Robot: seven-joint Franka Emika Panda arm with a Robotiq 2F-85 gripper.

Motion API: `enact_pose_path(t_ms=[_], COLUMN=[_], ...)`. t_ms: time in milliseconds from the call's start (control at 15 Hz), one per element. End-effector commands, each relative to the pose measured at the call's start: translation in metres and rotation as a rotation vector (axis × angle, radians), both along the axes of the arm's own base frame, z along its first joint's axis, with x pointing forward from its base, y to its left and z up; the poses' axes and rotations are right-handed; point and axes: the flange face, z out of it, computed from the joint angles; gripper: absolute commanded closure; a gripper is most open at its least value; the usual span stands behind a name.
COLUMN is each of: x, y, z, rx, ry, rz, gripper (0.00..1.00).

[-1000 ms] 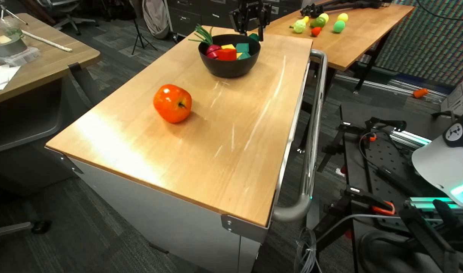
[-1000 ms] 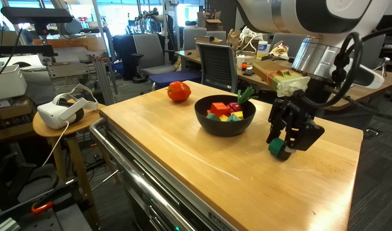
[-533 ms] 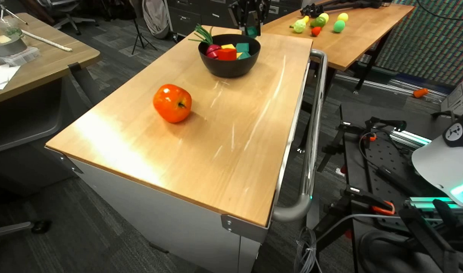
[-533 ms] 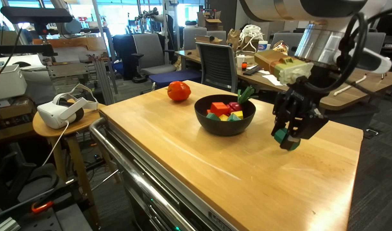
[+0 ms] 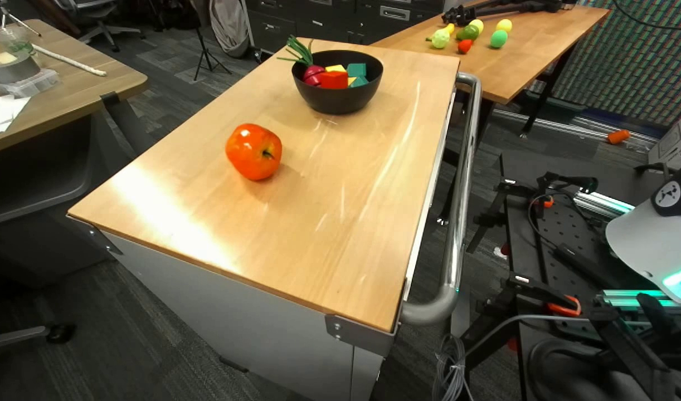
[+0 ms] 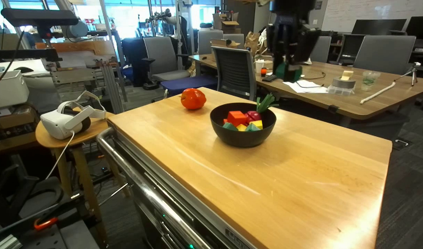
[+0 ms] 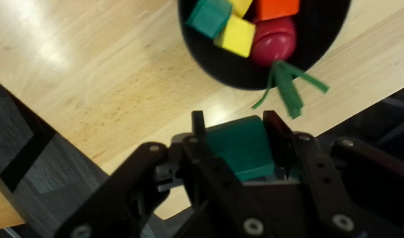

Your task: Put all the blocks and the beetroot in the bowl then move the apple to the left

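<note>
My gripper (image 6: pixel 288 73) is shut on a green block (image 7: pixel 240 145), held high above the tabletop, clear of the bowl; the gripper is out of sight in an exterior view. The black bowl (image 5: pixel 335 101) stands on the tabletop in both exterior views (image 6: pixel 244 138) and partly in the wrist view (image 7: pixel 235 79). In it lie the dark red beetroot (image 7: pixel 273 39), its leaves over the rim, a red-orange block (image 6: pixel 236 118), yellow blocks (image 7: pixel 235 35) and green blocks (image 7: pixel 210 16). The orange-red apple (image 5: pixel 254 151) sits apart from the bowl on the tabletop, also here (image 6: pixel 193 99).
The wooden cart top (image 5: pixel 318 223) has a metal handle rail (image 5: pixel 463 195) along one long side. A desk (image 6: pixel 370 93) and a chair (image 6: pixel 234 71) stand beyond it. Another table (image 5: pixel 541 39) bears small toy fruits. A stool holds a white headset (image 6: pixel 68 121).
My gripper has lifted the green block from near the tabletop to high above it, moving toward the bowl's side. It has left an exterior view. The bowl and apple stay put.
</note>
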Motion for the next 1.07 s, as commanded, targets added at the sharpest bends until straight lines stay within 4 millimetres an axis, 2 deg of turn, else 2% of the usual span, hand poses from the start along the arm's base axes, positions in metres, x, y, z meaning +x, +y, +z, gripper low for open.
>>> enact_pose_path(t_ms=[0, 200, 400, 533, 600, 667, 733, 867, 933, 1000], x=[-0.009, -0.003, -0.002, -0.004, -0.006, -0.007, -0.008, -0.018, -0.032, -0.045], y=[0.059, 0.089, 0.098, 0.099, 0.098, 0.097, 0.096, 0.092, 0.088, 0.085], z=[-0.002, -0.028, -0.059, -0.067, -0.068, -0.07, -0.068, -0.047, -0.024, -0.006], rx=[0.048, 0.134, 0.171, 0.157, 0.142, 0.127, 0.121, 0.111, 0.112, 0.132], ry=[-0.061, -0.059, -0.009, 0.01, 0.031, 0.06, 0.059, 0.04, 0.043, 0.027], rz=[0.101, 0.108, 0.094, 0.097, 0.092, 0.089, 0.08, 0.059, 0.027, 0.017], gripper=[0.79, 0.79, 0.79, 0.79, 0.65, 0.44, 0.28, 0.15, 0.05, 0.01])
